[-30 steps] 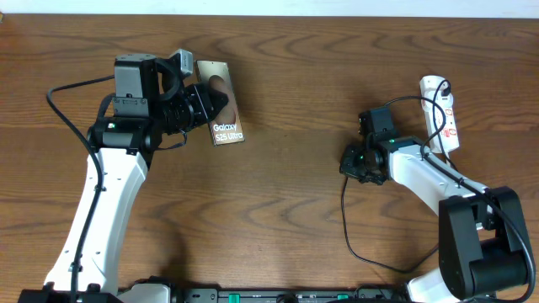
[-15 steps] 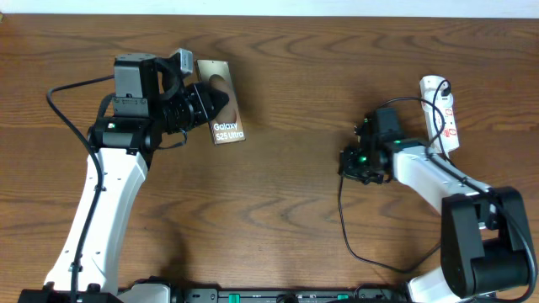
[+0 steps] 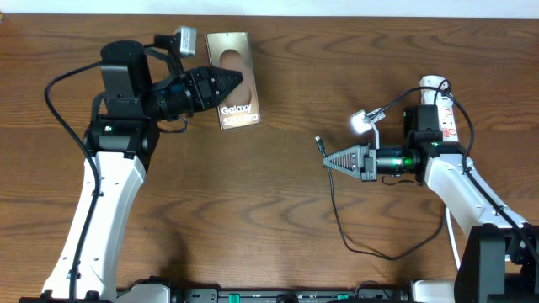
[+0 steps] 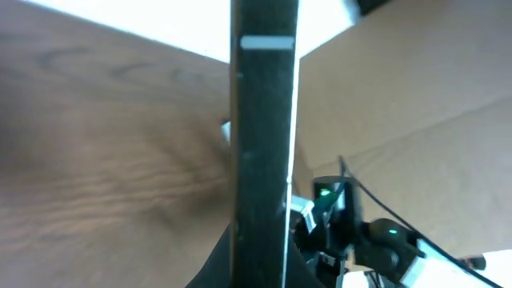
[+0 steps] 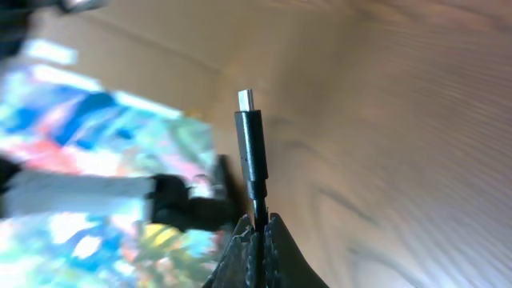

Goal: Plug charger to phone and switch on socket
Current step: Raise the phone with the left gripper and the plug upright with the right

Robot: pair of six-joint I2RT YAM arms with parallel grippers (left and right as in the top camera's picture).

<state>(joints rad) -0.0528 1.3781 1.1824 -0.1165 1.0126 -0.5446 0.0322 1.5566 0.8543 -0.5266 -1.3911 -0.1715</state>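
Observation:
The phone (image 3: pixel 234 77) is a grey-bronze slab with white "Galaxy S25 Ultra" text, held tilted above the table at upper left. My left gripper (image 3: pixel 229 84) is shut on its left side; in the left wrist view the phone's dark edge (image 4: pixel 262 136) runs upright between the jaws. My right gripper (image 3: pixel 331 160) is shut on the charger cable (image 3: pixel 354 240) just behind its small connector (image 3: pixel 320 143). In the right wrist view the connector (image 5: pixel 250 136) stands upright above the closed fingertips. The white socket strip (image 3: pixel 445 114) lies at the far right with the black plug (image 3: pixel 443 86) at its top.
The black cable loops over the brown wooden table (image 3: pixel 278 236) below my right gripper and back toward the right arm. A black cord (image 3: pixel 459 240) runs along the right arm. The table's far edge lies along the top.
My left gripper has lifted and shifted the phone up and right. My right arm has swung round to point left, with the cable connector lifted off the table in its jaws.

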